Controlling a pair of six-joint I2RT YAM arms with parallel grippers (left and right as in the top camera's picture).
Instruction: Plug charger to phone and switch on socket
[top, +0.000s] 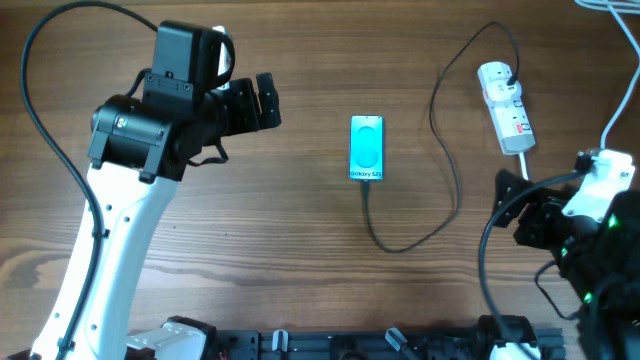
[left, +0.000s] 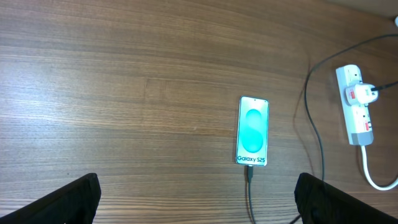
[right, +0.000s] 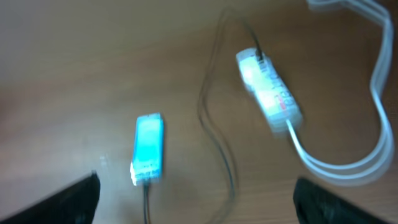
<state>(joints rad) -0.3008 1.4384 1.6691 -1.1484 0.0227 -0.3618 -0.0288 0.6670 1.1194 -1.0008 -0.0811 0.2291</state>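
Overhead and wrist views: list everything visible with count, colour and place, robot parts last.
phone: one, turquoise screen, table centre.
charger: one, thin black cable, from the phone's lower end looping right to the socket.
socket: one, white, upper right.
cord: one, thick white, leaving the socket's lower end.
table: one, brown wood.
left fingers: one pair, black, open, left of the phone.
right fingers: one pair, black, open, below the socket.
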